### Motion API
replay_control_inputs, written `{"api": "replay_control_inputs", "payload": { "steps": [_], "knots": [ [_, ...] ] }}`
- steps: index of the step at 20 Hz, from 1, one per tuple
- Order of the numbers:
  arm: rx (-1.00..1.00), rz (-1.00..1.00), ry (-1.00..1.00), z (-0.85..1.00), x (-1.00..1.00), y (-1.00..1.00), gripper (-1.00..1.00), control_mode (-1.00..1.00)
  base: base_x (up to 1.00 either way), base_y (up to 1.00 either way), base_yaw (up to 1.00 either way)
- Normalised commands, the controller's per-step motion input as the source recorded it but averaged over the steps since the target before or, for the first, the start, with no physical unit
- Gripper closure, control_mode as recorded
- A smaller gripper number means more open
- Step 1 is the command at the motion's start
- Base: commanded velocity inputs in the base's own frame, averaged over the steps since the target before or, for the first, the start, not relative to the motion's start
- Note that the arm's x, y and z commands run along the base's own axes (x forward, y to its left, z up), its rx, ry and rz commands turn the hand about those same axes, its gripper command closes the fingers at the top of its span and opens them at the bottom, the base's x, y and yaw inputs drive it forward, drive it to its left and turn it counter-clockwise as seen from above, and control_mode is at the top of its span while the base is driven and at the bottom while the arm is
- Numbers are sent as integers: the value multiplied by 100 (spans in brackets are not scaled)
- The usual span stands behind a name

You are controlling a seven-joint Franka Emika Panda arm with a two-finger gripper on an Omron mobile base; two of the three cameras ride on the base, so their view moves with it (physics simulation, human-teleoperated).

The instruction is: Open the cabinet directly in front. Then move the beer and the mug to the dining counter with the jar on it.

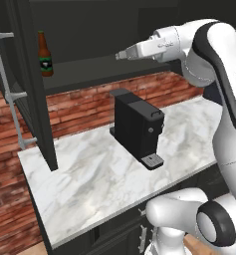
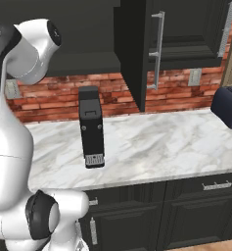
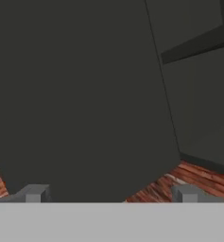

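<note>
Beer [image 1: 45,54] stands upright on the open cabinet's [image 1: 35,99] dark shelf, near its left door. Your claw [image 3: 111,194], spread wide and gripping nothing, faces the cabinet interior; the bottle lies off to its left.

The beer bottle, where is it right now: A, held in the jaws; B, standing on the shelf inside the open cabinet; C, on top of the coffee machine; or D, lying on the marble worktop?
B: in the left base view the beer stands upright on the dark shelf of the cabinet, whose doors are swung open, above the worktop and apart from the coffee machine.
</note>
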Motion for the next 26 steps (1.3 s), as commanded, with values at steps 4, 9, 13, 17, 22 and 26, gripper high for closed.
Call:
{"api": "replay_control_inputs", "payload": {
  "steps": [4,9,13,17,22,26],
  "knots": [
    [-1,0,1,-6,51,24,-100,-100,0,0,0],
    [-2,0,2,-1,46,22,-100,-100,0,0,0],
    [-2,0,0,-1,53,20,-100,-100,0,0,0],
    [-2,0,0,0,53,19,-100,-100,0,0,0],
    [-6,0,0,-7,39,32,-100,-100,0,0,0],
    [-9,0,0,-3,32,41,-100,-100,0,0,0]
  ]
}}
